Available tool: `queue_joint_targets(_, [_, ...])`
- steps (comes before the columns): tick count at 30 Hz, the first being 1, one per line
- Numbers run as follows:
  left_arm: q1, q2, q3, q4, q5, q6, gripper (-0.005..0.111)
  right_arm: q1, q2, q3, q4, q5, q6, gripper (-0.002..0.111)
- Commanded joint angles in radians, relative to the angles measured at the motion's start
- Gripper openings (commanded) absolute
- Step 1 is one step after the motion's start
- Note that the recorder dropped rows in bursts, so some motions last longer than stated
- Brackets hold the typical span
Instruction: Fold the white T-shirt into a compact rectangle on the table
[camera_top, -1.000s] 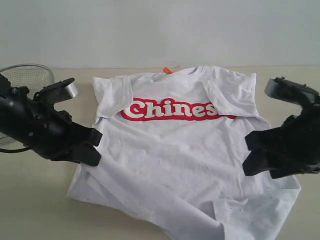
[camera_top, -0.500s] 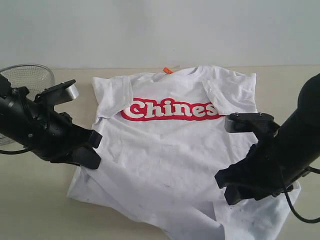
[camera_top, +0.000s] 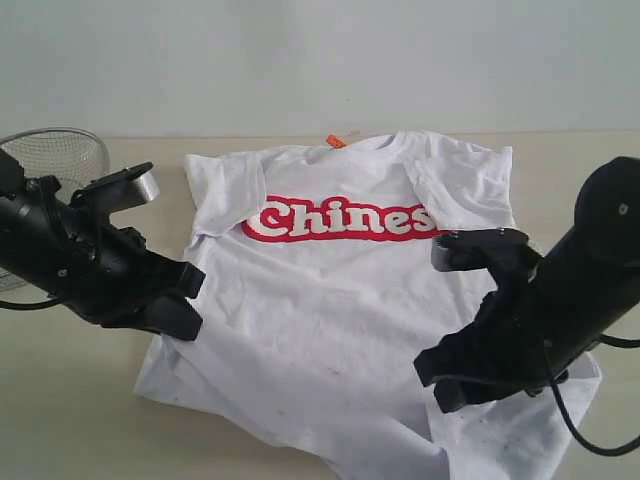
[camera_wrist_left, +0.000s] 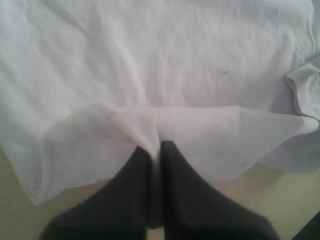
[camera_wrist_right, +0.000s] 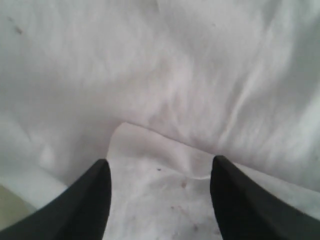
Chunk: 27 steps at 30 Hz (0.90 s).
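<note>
Here, the left gripper (camera_wrist_left: 156, 146) has its jaws pressed together on the side edge of the white T-shirt (camera_top: 330, 300). A thin strip of cloth shows between its two dark fingers (camera_wrist_left: 187, 190), and the pinched edge stands up in a small tent above the counter (camera_top: 70, 420). Just beyond that gripper the cloth spreads out flat and lightly creased, and a loose curled hem lies off to one side of it. The right gripper (camera_wrist_right: 159, 167) is spread wide and pinches nothing. It hangs low over the shirt's lower part, and a pointed flap of cloth with a few dark specks lies in the gap between its jaws. Whether its tips touch the fabric cannot be told. Past this gripper the shirt lies in soft wrinkles. In the exterior view the two grippers face each other across the shirt's body, the left at the shirt's edge and the right well inside the hem area. Farther from both, toward the collar, the red band (camera_top: 345, 220) of white lettering runs across the chest. The sleeve (camera_top: 455, 185) on the right gripper's side is folded inward over the end of it. The orange neck tag (camera_top: 336, 141) sits at the collar, farthest from the grippers. A wire mesh bowl (camera_top: 60, 155) stands behind the left arm, apart from the shirt.
</note>
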<state>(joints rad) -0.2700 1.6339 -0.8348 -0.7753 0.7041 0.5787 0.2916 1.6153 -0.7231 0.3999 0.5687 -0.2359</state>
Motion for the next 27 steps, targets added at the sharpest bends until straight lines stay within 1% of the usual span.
queue_joint_targets(1, [0.001,-0.002,-0.002,0.002,0.004,0.004,0.005,0.037,0.002,0.004,-0.065,-0.041,0.035,0.053])
queue_joint_targets(4, [0.001,-0.002,-0.002,0.002,0.004,0.004,0.005,0.037,0.002,0.004,-0.103,-0.019,0.053,0.053])
queue_joint_targets(21, [0.001,-0.002,-0.002,0.002,0.004,0.004,0.005,0.04,0.004,0.004,-0.105,-0.013,0.042,0.053])
queue_joint_targets(27, [0.001,-0.002,-0.002,0.002,0.004,0.004,0.005,0.069,0.097,0.004,-0.099,-0.026,0.042,0.053])
